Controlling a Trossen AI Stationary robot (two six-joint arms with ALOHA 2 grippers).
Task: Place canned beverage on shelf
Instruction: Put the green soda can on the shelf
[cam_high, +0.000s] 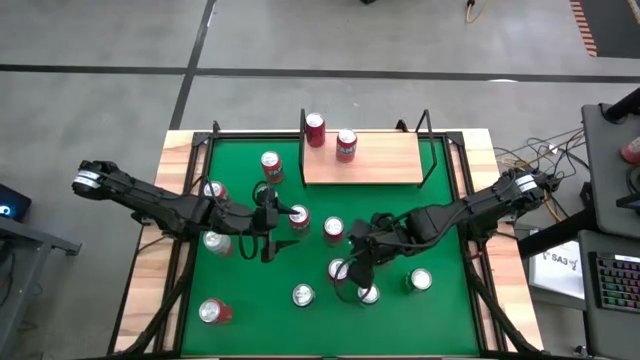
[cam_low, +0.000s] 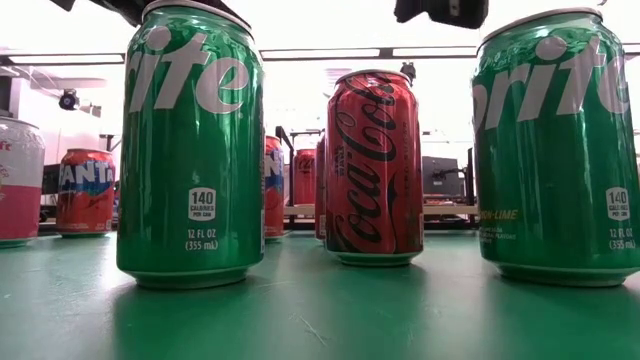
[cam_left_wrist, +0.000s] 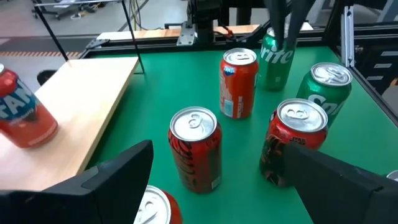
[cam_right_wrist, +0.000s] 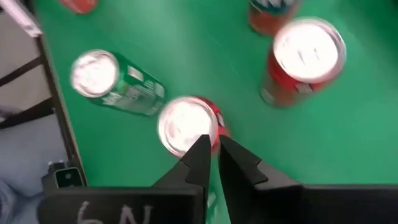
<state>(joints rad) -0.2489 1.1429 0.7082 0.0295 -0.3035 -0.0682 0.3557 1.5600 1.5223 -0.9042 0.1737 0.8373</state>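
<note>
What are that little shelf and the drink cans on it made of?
The shelf looks like pale matte wood, its grain faintly visible, with thin black, probably metal, uprights. The two red cans look like printed aluminium with shiny silver tops.

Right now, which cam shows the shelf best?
High view: the whole shelf with two red cans on it. Left wrist shows one corner; low view only a distant edge; right wrist none.

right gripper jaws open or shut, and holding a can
Shut and empty. In the right wrist view the right gripper has its jaws nearly together above a red can, gripping nothing.
</note>
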